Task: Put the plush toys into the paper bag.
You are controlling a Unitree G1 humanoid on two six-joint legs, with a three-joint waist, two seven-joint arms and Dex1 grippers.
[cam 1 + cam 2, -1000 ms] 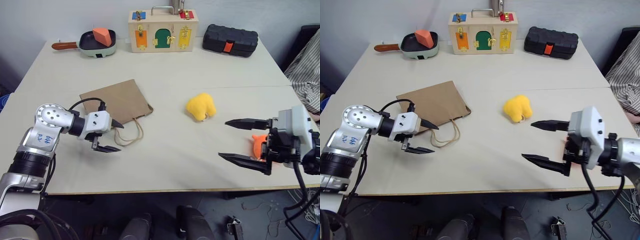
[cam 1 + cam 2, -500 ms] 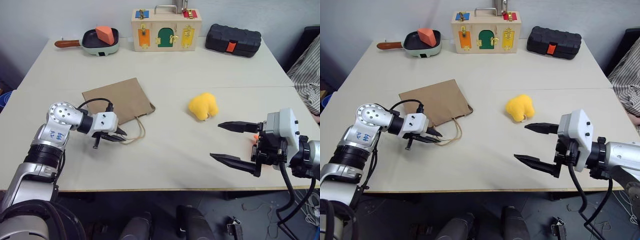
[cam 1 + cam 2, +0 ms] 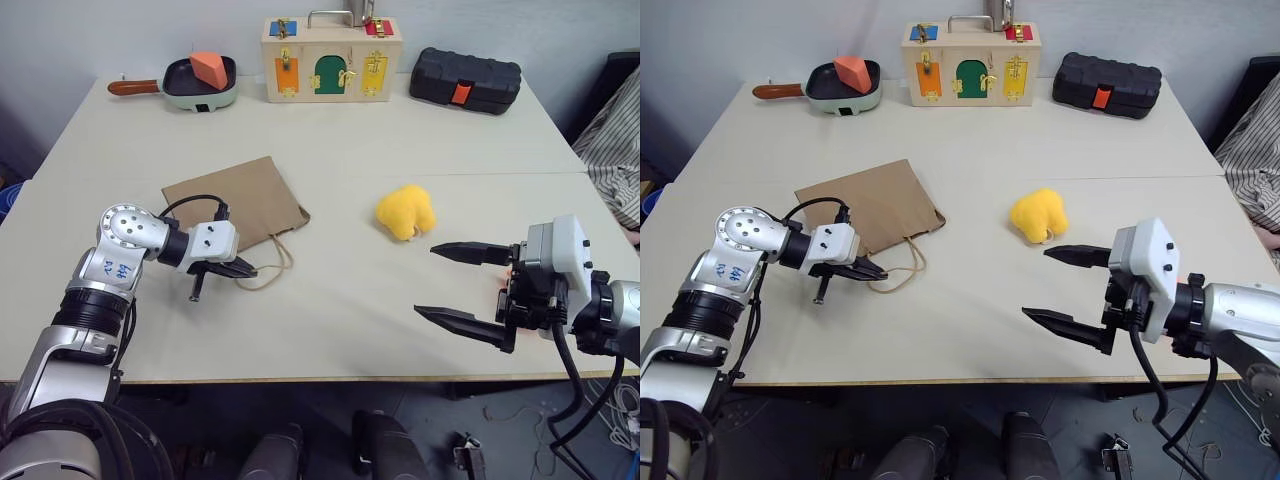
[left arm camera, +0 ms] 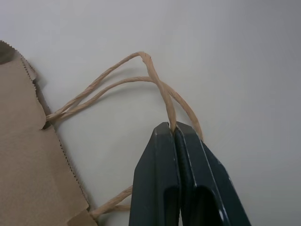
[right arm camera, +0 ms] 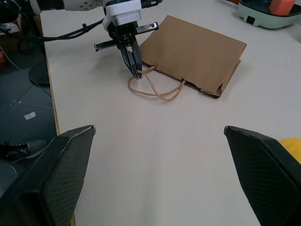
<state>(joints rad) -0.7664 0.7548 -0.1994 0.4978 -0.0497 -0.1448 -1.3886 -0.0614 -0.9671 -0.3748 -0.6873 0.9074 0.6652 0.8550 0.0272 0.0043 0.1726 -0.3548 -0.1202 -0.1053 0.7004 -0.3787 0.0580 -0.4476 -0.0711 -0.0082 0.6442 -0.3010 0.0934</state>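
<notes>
**A:** On the table (image 3: 330, 150), the left claw (image 3: 243, 269) is clenched on the cord handle (image 4: 162, 92) of the bag (image 3: 235, 203), which lies flat. Where does the bag sit from that claw?

**B:** At about 12 o'clock, just beyond the fingertips; the handle loops trail from its mouth toward 5 o'clock. The mouth faces the near edge of the table.

**A:** And the right claw (image 3: 462, 285)?

**B:** Released, jaws spread wide, holding nothing. The yellow toy lies at roughly 11 o'clock from it, near; from the left claw the same toy is at 2 o'clock and well apart. So the right arm is the nearer one.

**A:** The orange toy?

**B:** A sliver of orange (image 3: 503, 298) shows behind the right claw, too hidden to place exactly.

**A:** What does the next move turn on?

**B:** Likely lifting the handle so the mouth opens toward 3 o'clock, where the right claw can deliver the yellow toy.
</notes>
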